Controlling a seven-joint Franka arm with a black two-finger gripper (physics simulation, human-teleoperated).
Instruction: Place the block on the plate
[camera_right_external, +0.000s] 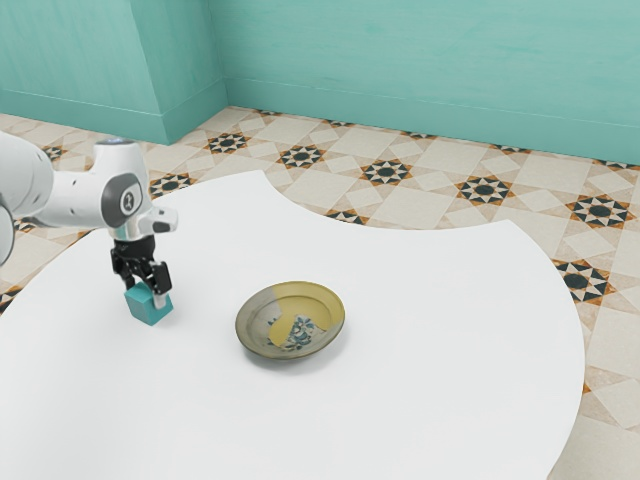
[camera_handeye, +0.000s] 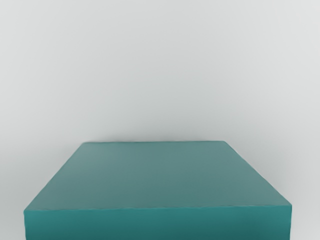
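In the exterior view my gripper (camera_right_external: 145, 284) points down at the teal block (camera_right_external: 149, 306), over the table's left part. Its black fingers stand apart at the upper part of the block, one on either side; I see no firm hold on it. The block rests upright on the white table. Large at the lower edge of the wrist view, the block (camera_handeye: 157, 175) lies just under my hand, its flat top facing up. A shallow yellow and grey plate (camera_right_external: 267, 340) with a blue pattern stands to the block's right in the exterior view.
The white table (camera_right_external: 430, 370) has a curved edge with a scooped-out side toward the teal wall. Bare tabletop separates block and plate. Patterned floor tiles show beyond the edge.
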